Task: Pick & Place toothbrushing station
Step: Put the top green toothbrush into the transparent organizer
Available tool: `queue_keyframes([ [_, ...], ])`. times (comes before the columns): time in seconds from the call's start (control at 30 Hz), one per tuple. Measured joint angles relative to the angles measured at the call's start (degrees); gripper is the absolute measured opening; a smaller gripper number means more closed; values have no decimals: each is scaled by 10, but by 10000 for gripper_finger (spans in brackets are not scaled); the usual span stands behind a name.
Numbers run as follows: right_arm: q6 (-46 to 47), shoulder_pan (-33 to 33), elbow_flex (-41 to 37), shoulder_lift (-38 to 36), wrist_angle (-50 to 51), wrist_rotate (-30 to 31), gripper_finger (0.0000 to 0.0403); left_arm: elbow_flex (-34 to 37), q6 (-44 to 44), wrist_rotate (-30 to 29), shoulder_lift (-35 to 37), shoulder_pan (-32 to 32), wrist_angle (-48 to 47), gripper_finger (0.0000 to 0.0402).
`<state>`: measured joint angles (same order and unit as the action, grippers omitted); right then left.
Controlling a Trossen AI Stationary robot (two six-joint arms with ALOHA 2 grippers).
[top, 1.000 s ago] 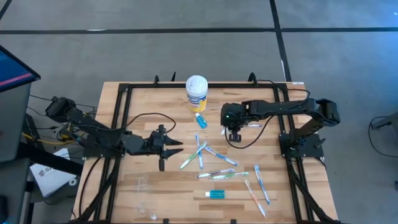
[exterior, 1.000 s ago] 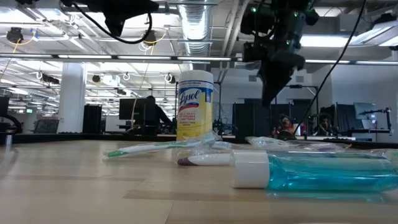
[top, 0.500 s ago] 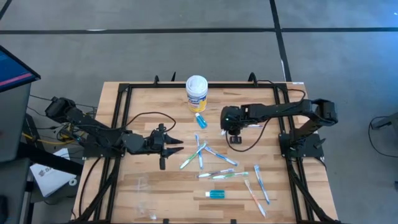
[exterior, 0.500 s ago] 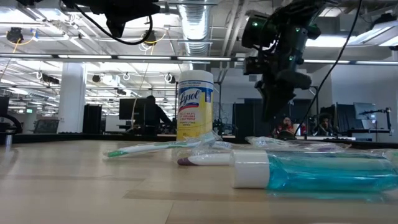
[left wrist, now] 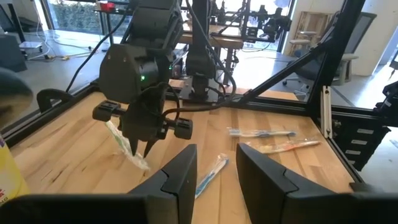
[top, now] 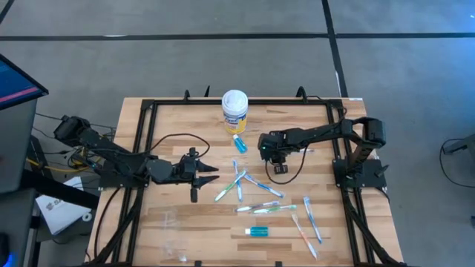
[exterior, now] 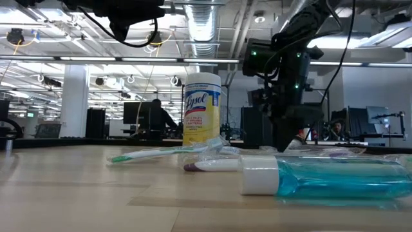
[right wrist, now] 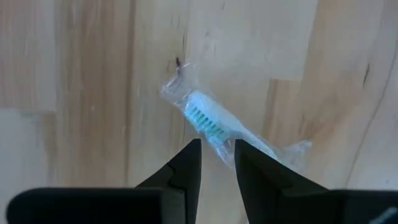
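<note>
A toothbrush (right wrist: 205, 118) with teal bristles, sealed in a clear wrapper, lies flat on the wooden table (top: 178, 133). My right gripper (right wrist: 217, 146) points down over it, open by a narrow gap, with one finger on either side of its neck; I cannot tell whether they touch it. In the left wrist view the same gripper (left wrist: 146, 149) stands just above the wrapper (left wrist: 127, 149). Several more toothbrushes (top: 263, 208) and a teal toothpaste tube (top: 257, 231) lie at the table's near right. My left gripper (top: 211, 176) hovers open at the table's left, pointing toward them.
A yellow wipes canister (top: 234, 111) stands at the far middle, with a second teal tube (top: 238, 143) just in front of it. A black frame (top: 145, 148) runs around the table. Clear plastic items lie on the wood at the near left.
My right gripper has come down toward the table over the wrapped toothbrush, shifting a little toward the table's left and rolling about its own line. The toothbrushes and tubes have stayed where they were.
</note>
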<state>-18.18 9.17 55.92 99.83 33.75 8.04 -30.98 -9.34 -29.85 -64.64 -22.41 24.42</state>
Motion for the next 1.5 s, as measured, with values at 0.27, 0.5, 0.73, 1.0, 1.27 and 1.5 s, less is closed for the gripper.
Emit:
queue_keyframes([
  [0.27,-23,-1,14,-15,0,0,88,0,1,0,0,0,0,106],
  [0.5,-49,3,14,-14,-1,16,88,0,1,-1,0,0,0,106],
  [0.73,-67,3,14,-14,-2,39,88,0,1,-1,0,0,0,106],
  [1.0,-80,3,15,-7,-9,38,88,0,1,-1,0,0,0,106],
  [1.27,-103,3,15,23,-18,37,88,0,1,-1,0,0,0,106],
  [1.5,-108,2,15,26,-30,39,52,0,1,-1,0,0,0,106],
])
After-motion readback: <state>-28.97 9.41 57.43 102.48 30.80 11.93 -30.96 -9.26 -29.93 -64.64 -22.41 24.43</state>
